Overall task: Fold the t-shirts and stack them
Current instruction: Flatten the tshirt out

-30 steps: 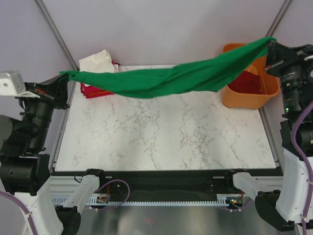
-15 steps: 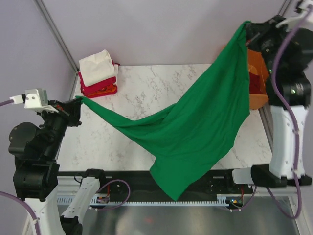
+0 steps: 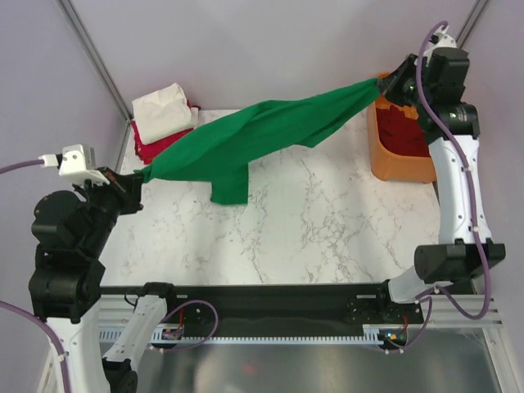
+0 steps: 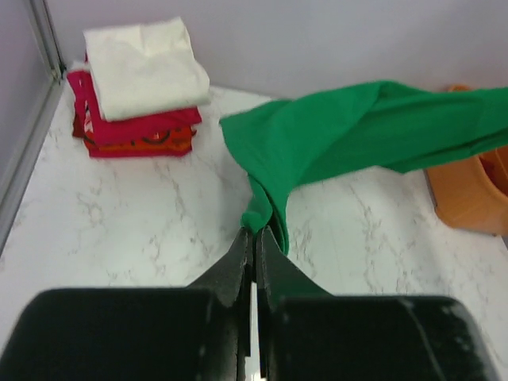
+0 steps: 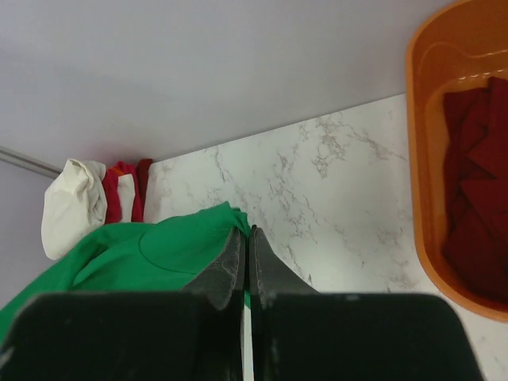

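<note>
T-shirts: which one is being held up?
The bright green cloth t-shirt, stretched between the left gripper and right gripper; the rest lie in the folded stack or orange plastic tub.

Arms spread wide.
Left gripper at surface's left edge, right gripper over far-right corner; both jaws clamped on green t-shirt.

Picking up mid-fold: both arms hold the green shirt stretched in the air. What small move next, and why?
Probably open the left gripper to let go of the shirt, keeping hold with the right. The green shirt hangs bunched between left gripper and right gripper, both shut on it, not yet laid flat.
</note>
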{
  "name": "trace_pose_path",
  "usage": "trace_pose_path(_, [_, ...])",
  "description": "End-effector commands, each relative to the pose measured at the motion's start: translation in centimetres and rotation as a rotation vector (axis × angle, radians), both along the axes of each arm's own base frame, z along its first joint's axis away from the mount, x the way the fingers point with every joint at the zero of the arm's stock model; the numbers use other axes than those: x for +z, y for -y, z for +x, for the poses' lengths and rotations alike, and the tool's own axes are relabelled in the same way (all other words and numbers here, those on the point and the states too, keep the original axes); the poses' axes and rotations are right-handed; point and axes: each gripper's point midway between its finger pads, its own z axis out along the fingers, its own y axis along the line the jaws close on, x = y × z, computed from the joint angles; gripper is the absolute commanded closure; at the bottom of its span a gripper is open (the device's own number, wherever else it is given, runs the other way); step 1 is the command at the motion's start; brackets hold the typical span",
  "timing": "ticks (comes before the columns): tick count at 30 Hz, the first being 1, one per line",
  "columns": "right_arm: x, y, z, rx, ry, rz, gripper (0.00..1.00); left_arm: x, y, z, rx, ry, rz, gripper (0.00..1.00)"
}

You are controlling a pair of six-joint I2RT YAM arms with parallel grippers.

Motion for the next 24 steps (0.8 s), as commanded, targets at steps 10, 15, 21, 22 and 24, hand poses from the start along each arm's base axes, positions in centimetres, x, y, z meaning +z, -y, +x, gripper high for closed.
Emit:
trace_pose_path(10, [-4.7, -0.7, -9.0, 0.04, -0.064, 0.051, 1.0, -18.6, 5.0, -6.3, -0.145, -0.459, -0.338, 0.39])
trace_pose_path(15, [-11.5, -2.7, -12.2, 0.065, -0.188, 0.017, 1.0, -18.0, 2.8, -5.8, -0.043, -0.424, -0.253, 0.0])
trace_pose_path(21, [-17.1, -4.4, -14.9, 0.124, -0.284, -0.009, 1.0, -17.4, 6.2, 1.8, -0.231, -0.386, -0.299, 0.17])
trace_pose_path(22, [-17.5, -4.8, -15.1, 0.137, -0.29, -0.015, 1.0, -18.6, 6.7, 3.6, -0.237, -0.435, -0.311, 0.21])
trace_pose_path(24, [-18.7, -4.8, -15.5, 0.145, -0.306, -0.037, 1.0, -18.6, 8.1, 6.6, -0.258, -0.428, -0.294, 0.25])
